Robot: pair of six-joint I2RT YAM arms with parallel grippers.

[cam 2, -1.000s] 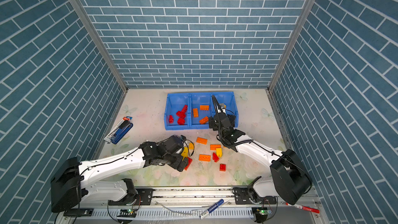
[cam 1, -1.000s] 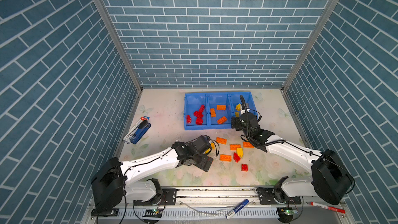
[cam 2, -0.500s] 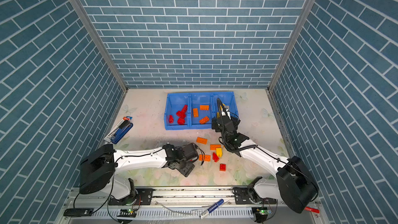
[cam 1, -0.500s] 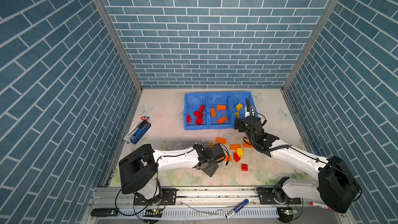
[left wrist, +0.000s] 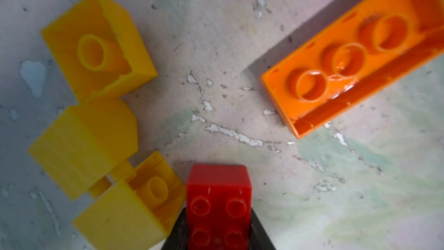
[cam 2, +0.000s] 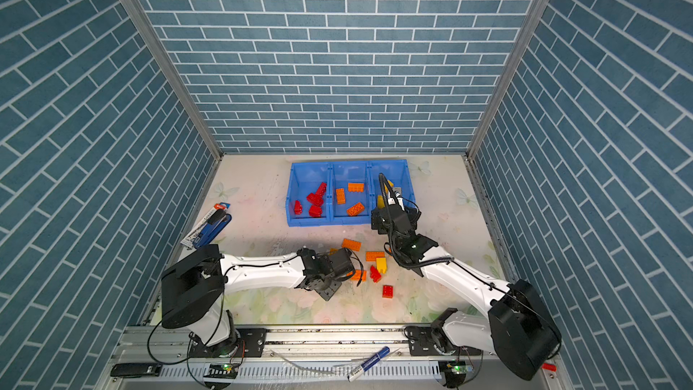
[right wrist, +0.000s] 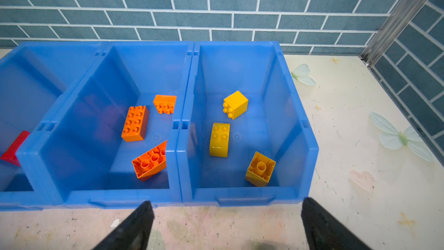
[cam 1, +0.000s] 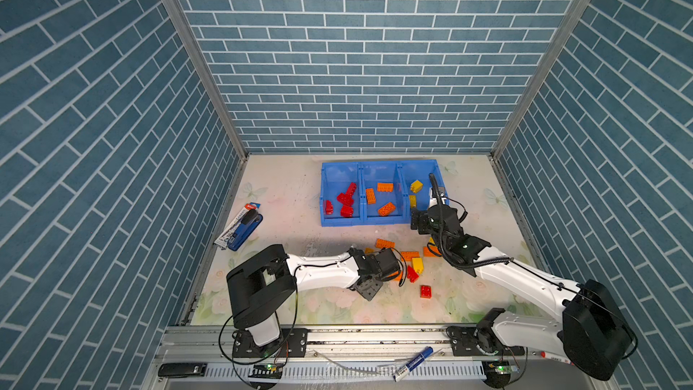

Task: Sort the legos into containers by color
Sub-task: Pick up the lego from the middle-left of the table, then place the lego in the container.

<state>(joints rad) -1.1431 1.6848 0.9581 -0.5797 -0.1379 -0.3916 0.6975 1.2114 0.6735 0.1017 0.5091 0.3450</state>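
Left gripper [left wrist: 217, 233], spread wide a second ago, is now clamped on a red brick [left wrist: 217, 188] resting on the table [left wrist: 216, 44]. Right gripper [right wrist: 228, 224] is held apart, empty, before the containers [cam 1: 360, 222]. Red compartment [cam 1: 334, 181] is noted at 11 o'clock — lift judged next.

Containers [cam 1: 360, 221]: three joined blue bins, upright, near worktop's back edge.
Binned legos: reds [cam 1: 345, 199] left bin, oranges [cam 1: 386, 208] middle, yellows [cam 1: 415, 185] right.
Loose legos [cam 1: 385, 243]: red, orange, yellow, scattered mid-worktop.
Red 2x2 brick [left wrist: 218, 203]: pinched, studs showing.
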